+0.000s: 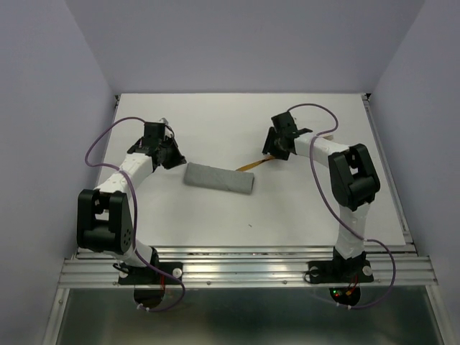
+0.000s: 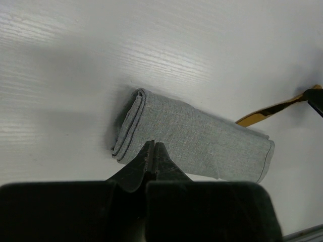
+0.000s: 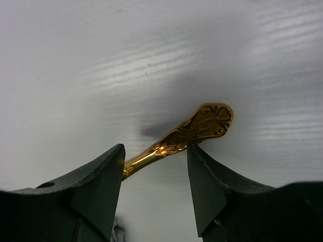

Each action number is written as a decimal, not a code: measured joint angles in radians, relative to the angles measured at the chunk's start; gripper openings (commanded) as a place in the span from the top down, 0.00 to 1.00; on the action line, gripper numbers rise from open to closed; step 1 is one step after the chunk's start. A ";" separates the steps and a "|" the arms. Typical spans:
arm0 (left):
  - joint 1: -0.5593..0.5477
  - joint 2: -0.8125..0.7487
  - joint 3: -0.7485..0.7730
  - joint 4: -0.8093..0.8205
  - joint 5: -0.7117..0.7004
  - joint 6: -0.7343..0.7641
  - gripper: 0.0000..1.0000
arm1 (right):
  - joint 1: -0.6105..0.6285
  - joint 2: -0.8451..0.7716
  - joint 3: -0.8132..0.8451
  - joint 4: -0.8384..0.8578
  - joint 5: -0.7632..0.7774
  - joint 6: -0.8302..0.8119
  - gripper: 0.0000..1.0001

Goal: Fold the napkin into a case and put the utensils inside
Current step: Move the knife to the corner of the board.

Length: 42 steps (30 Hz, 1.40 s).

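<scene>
A golden utensil (image 3: 202,126), half hidden by the grey case (image 2: 202,141), is flanked by the parted jaws of the right gripper (image 3: 156,148); the left gripper (image 2: 153,151) is pressed shut, empty.

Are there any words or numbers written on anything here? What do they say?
None: no word, number or sign can be read in any view.
The napkin is plain grey, with no label.
The utensil has only a swirly raised pattern on its handle, no letters.
</scene>
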 measured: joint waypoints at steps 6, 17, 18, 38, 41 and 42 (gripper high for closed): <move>0.000 0.011 0.000 -0.001 0.003 0.008 1.00 | 0.001 0.158 0.222 -0.003 0.003 -0.001 0.41; 0.000 0.036 0.006 -0.002 0.005 0.019 1.00 | 0.037 0.221 0.315 -0.025 0.089 -0.026 0.14; 0.000 0.040 0.006 -0.002 0.005 0.020 1.00 | 0.044 0.219 0.311 -0.025 0.104 -0.028 0.14; 0.000 0.050 0.006 -0.008 0.005 0.034 1.00 | 0.217 0.391 0.588 -0.214 0.358 -0.072 0.75; 0.000 0.050 0.006 -0.009 0.005 0.035 1.00 | 0.212 0.469 0.717 -0.224 0.358 -0.128 0.84; 0.000 0.050 0.006 -0.010 0.005 0.035 1.00 | 0.209 0.497 0.766 -0.229 0.350 -0.145 0.86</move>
